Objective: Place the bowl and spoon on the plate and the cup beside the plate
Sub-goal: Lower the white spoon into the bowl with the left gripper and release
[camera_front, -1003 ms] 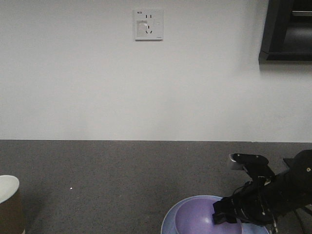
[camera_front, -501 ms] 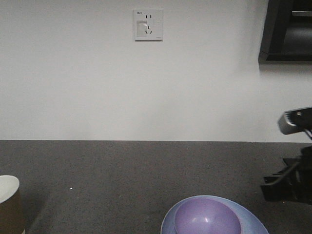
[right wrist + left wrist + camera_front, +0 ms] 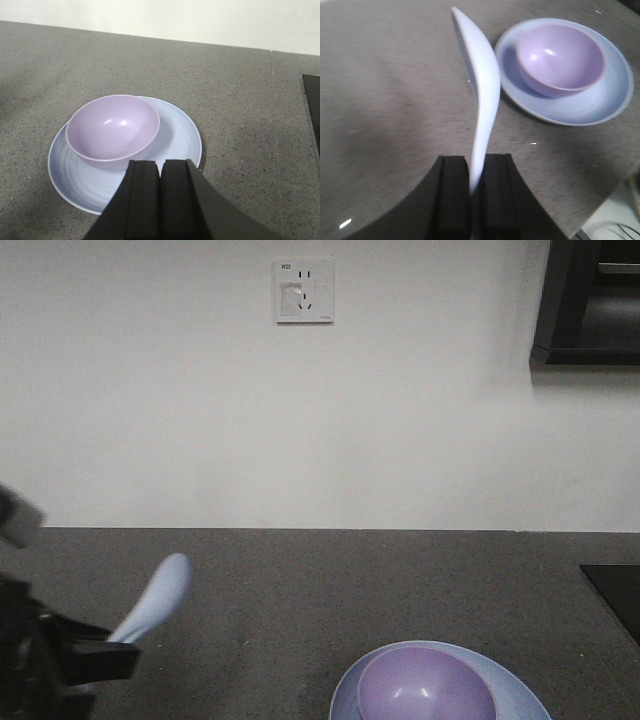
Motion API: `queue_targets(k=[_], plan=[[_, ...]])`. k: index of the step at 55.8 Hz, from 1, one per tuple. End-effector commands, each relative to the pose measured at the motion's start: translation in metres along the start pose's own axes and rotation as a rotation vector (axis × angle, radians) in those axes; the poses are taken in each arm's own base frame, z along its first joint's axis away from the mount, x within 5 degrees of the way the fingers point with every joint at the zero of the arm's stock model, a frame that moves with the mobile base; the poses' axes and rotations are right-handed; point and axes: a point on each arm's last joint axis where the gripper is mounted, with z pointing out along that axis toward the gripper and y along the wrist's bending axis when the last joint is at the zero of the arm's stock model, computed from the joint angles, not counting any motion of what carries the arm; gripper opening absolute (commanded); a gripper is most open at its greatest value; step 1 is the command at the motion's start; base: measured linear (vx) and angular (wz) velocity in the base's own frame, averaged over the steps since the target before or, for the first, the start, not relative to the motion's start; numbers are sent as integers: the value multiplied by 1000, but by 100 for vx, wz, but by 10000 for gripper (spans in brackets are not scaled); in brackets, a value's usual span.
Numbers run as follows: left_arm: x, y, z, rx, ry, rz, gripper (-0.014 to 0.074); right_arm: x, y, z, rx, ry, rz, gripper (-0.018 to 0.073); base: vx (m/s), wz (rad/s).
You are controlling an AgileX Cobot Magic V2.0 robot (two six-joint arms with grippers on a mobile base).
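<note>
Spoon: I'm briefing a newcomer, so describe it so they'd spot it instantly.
On the dark grey countertop, look left of the pale blue plate carrying the lavender bowl. The spoon is held off the surface, handle pinched in the left claw. It alone is long, slim and blue-white.

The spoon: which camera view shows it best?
The left wrist view: the spoon is large and near, clamped in the left gripper. The front view shows it small; the right wrist view shows none of it.
</note>
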Motion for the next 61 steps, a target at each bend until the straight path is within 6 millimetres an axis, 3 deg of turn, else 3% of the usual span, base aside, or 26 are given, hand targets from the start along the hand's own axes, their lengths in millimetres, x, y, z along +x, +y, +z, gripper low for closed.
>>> queue_targets(k=[1,12,21,28,44,61], plan=[[-30,-6,26,110,-19,-11,0,-8,0,-5,4,-79,8,-11,0,0],[-58,-21,102,259,156,35,0,-2,1,-4,-7,-14,7,-11,0,0],[-70,-38,147,343,252,53,0,-2,1,-4,-4,-10,1,-11,0,0],[-79,-49,171,379,280,66,0,-2,0,-4,7,-9,-13,-11,0,0],[-94,-51,196,367,254,13,49,-2,-2,-4,27,-5,-37,-10,0,0],[-90,-51,198,375,283,26,374,-2,-2,-4,28,-10,-36,-8,0,0]])
